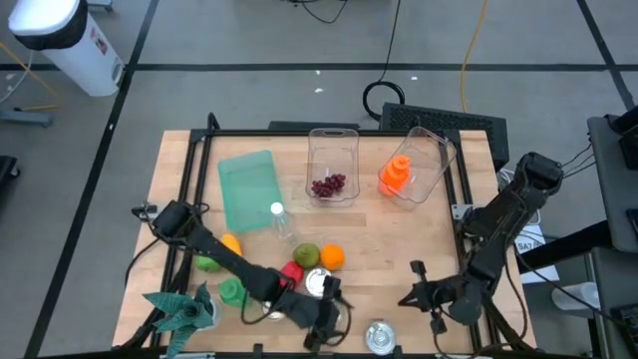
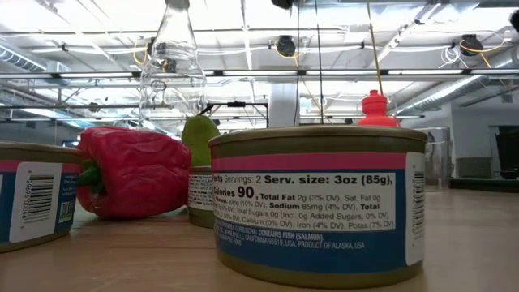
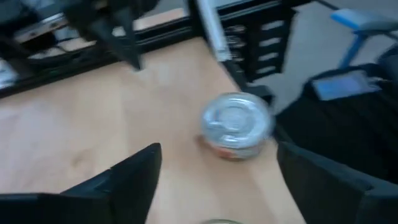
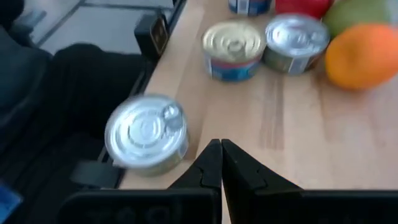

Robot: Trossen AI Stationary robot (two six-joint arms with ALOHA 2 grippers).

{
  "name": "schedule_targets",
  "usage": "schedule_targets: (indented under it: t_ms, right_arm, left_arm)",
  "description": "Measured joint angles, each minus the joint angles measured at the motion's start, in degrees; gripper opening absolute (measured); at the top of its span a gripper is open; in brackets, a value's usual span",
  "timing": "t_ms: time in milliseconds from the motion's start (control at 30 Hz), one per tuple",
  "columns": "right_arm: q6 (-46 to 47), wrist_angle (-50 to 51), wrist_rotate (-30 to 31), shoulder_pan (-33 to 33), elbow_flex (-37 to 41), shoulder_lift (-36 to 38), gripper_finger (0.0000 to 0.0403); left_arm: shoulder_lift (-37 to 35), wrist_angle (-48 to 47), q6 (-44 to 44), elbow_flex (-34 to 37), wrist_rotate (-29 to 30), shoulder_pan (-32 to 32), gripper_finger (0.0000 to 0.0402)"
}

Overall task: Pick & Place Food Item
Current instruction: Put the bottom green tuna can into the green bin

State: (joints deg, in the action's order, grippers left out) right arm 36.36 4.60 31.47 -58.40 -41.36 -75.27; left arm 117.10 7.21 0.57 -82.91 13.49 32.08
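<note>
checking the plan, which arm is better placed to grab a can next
Left. Its gripper hangs with fingers open over the cans at the table's near edge; the right gripper is shut, off to the side.

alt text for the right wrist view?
The right gripper, fingers shut, points across the wooden table beside a silver-lidded can at the table's edge. Farther off stand a gold-lidded can, another silver-lidded can and an orange.
</note>
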Motion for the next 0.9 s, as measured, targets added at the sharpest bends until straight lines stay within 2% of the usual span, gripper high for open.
schedule_targets:
  t_ms: [133, 300, 367, 433, 500, 800, 900]
  right_arm:
    - [-1.8, -6.5, -0.6, -0.3, 0.0, -6.6, 0.0]
    - [-12.1, -23.4, -8.1, 0.5, 0.0, -16.6, 0.0]
    - [-16.4, -29.6, -10.7, -0.1, 0.0, -19.1, 0.0]
    - [-20.2, -34.8, -10.7, -0.8, 0.0, -20.9, 0.0]
    - [-21.0, -36.7, -12.6, -0.9, 0.0, -21.5, 0.0]
    - [-14.6, -36.3, -24.3, 8.0, -0.3, -28.1, 0.0]
    - [-14.1, -35.0, -26.1, 11.5, -0.3, -29.0, 0.0]
  left_arm:
    - [0.0, 0.3, -2.5, 0.0, 2.5, 1.6, 0.0244]
    - [0.0, 0.3, -3.0, 0.0, 3.1, 0.8, 0.0134]
    - [0.0, -0.1, -2.6, 0.0, 3.1, 0.3, 0.0087]
    - [0.0, -0.2, -2.5, 0.0, 3.1, -0.4, 0.0042]
    - [0.0, -0.2, -2.1, 0.0, 3.0, -1.1, 0.0012]
    - [0.0, -0.1, -2.8, 0.0, 3.0, -4.7, 0.0039]
    - [0.0, -0.7, -2.8, 0.0, 2.9, -5.4, 0.0039]
